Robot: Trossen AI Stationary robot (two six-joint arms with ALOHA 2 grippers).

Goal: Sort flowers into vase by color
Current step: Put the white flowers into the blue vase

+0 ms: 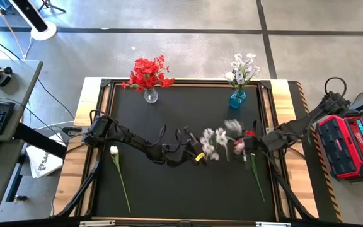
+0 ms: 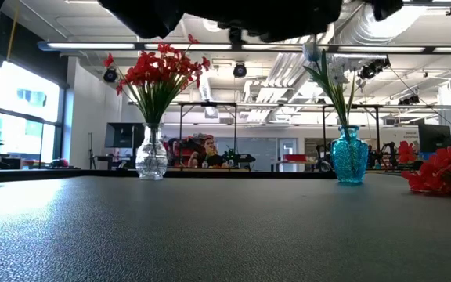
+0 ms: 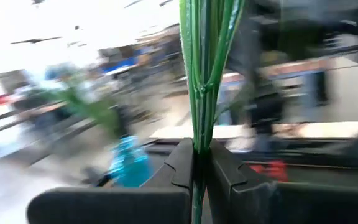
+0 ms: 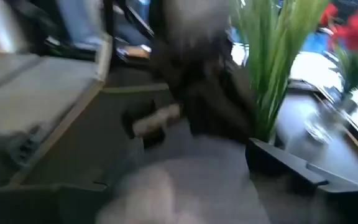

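My left gripper [image 1: 197, 155] is at mid-table, shut on a white flower spray [image 1: 214, 144] whose green stems [image 3: 199, 74] run out of its fingers. My right gripper [image 1: 249, 146] is just to the right of the blossoms, and in its wrist view its fingers [image 4: 291, 167] stand wide apart, open. The green stems [image 4: 272, 74] pass by one fingertip; whether they touch it I cannot tell. A clear vase [image 1: 150, 96] of red flowers [image 2: 156, 72] and a blue vase [image 1: 237, 99] of white flowers [image 2: 329, 74] stand at the far edge. My left gripper pinches the bundle of thin green stems [image 3: 198, 144] between its two fingers. The fingers lie level, pointing toward the table's right, across the stems. The spray is clear of the table, its white blossoms [image 1: 219, 135] beyond the fingertips toward my right gripper.
A single white flower [image 1: 114, 150] lies on the mat at the left, its stem running toward the near edge. A red flower [image 2: 437, 172] lies on the mat at the right, its stem [image 1: 257, 178] toward the near edge. A raised frame [image 1: 103, 88] borders the black mat.
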